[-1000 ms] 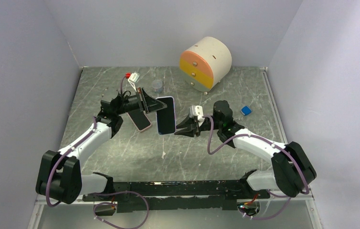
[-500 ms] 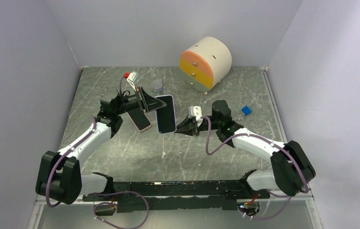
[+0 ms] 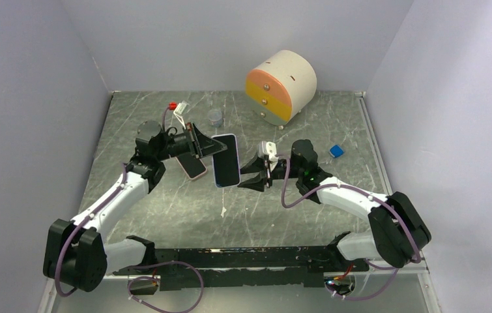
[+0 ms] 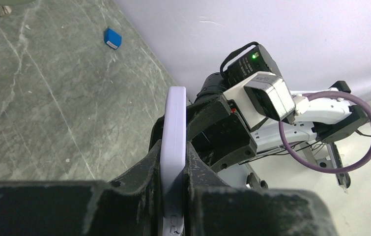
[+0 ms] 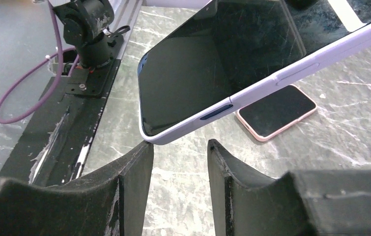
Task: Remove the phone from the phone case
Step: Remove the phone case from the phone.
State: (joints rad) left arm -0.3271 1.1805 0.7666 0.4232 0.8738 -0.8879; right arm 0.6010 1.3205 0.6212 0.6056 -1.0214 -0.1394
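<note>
At the centre of the top view, my left gripper (image 3: pixel 204 143) clamps the cased phone (image 3: pixel 226 160) in the air; my right gripper (image 3: pixel 251 175) gapes beside its corner. Glass looks stiff and slick; the lavender case (image 5: pixel 321 59) likely flexes, so I'd peel its corner lip.

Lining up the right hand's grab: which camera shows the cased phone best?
Right wrist: the cased phone close up, screen, side buttons and case edge clear. Top external shows it whole but small; left wrist only its edge, clamped in the left hand.
</note>
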